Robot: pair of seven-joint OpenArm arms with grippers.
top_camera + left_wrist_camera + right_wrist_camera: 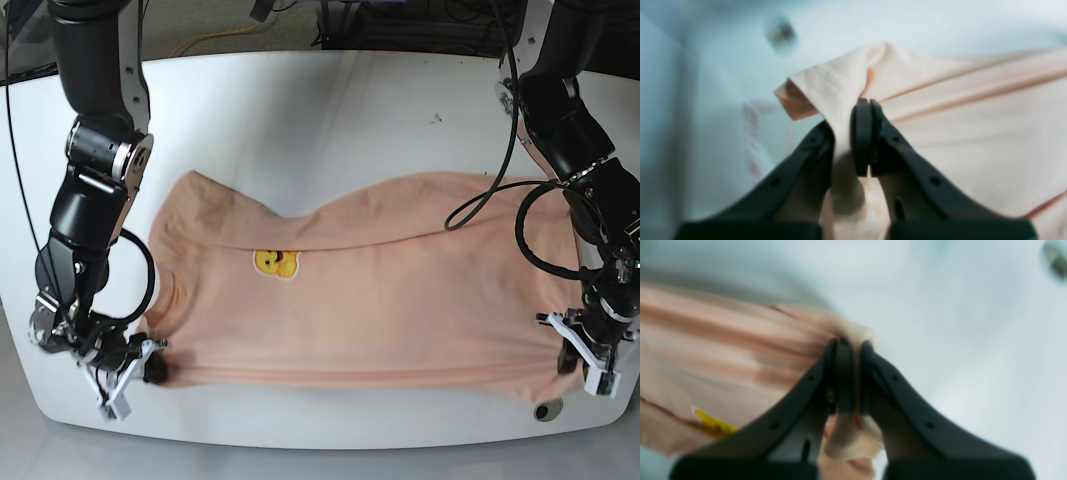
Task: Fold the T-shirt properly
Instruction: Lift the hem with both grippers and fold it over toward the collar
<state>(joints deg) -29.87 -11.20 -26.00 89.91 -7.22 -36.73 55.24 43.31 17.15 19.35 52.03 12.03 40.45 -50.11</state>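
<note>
table: white tabletop (330,110) is filling the base view, with cables trailing off past the far edge.
where the shirt is: T-shirt (380,300) is hanging by its near edge over the middle and near part of the table, its far long edge already turned over toward the near side.
scene-left tool: right gripper (150,368) is sitting at the near-left corner with its jaws pressed together, pinching a bunch of the fabric. The right wrist view is showing cloth squeezed between the pads (844,380).
smiley: yellow patch (275,263) is showing face up, left of centre.
scene-right tool: left gripper (578,362) is clamping the near-right corner the same way, and the hem is poking out past its tips in the left wrist view.
doing this step well (my take): both corners are already lifted well off the table, so I'd be keeping the near edge taut between the arms, raising evenly and carrying it toward the far side so nothing is sagging or twisting.
which way it points: long axis is running left to right, parallel to the near table edge. The neck end seems to be sitting at the left, hem at the right.
</note>
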